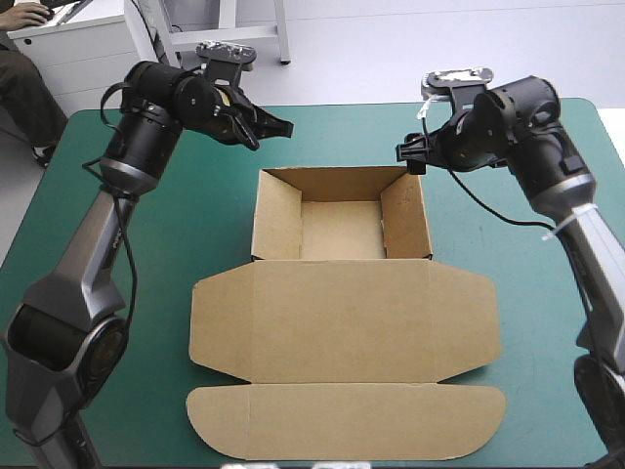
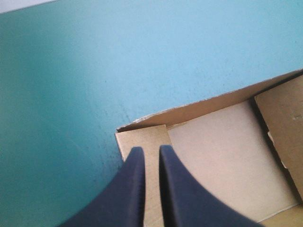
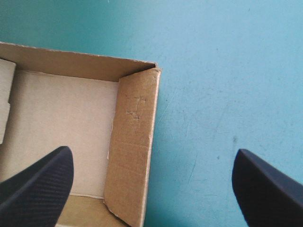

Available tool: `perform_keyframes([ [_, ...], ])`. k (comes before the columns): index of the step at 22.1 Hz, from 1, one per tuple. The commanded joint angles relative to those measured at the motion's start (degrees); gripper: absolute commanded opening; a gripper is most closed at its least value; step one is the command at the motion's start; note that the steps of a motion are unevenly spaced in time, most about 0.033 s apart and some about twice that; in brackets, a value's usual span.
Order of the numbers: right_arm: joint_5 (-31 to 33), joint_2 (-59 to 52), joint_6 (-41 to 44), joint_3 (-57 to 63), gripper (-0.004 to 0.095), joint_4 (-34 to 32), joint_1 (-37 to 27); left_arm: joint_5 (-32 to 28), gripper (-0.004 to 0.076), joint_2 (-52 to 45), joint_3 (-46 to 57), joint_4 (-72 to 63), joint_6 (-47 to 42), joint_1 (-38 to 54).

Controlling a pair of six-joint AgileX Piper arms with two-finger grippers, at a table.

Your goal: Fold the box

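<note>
The brown box (image 1: 342,318) sits in the middle of the teal-green worktop (image 1: 518,244) — a tray with its walls up, and the lid flat on the near side. The left tool (image 1: 271,129) hangs by the box's far left corner, its black fingers almost together, holding nothing. The right tool (image 3: 152,153) — spread wide — hangs over the box's far right wall.
</note>
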Motion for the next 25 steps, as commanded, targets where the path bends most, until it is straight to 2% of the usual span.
perform_keyframes([
  [1,0.4,-7.2,-0.9,-1.7,0.0836,-0.4,-0.2,2.1,-0.001,-8.2,0.3,-1.9,0.9,-0.2],
  [4,0.4,-8.5,-1.6,-1.1,0.0836,0.4,-0.2,2.1,-0.001,-14.9,7.1,-7.7,3.4,-0.2],
  [7,0.4,-6.5,-2.2,-0.8,0.0835,2.9,-0.2,2.0,-0.001,-26.6,21.9,-4.0,5.8,-0.2],
  [11,0.2,-1.3,-1.3,-0.8,0.0836,0.7,-0.2,1.4,-0.001,-43.7,40.1,-2.4,5.7,-0.2],
  [15,0.4,5.6,1.3,-0.8,0.0832,1.5,-2.4,-7.0,-0.001,-62.0,58.6,0.0,5.1,-0.2],
  [19,0.4,9.4,0.0,-0.8,0.0832,6.9,-4.8,-8.5,-0.001,-70.1,66.6,1.0,5.0,-0.2],
  [25,0.4,14.5,-0.8,-0.8,0.0832,9.7,-5.2,-9.6,-0.001,-78.8,75.9,1.1,3.5,-0.2],
])
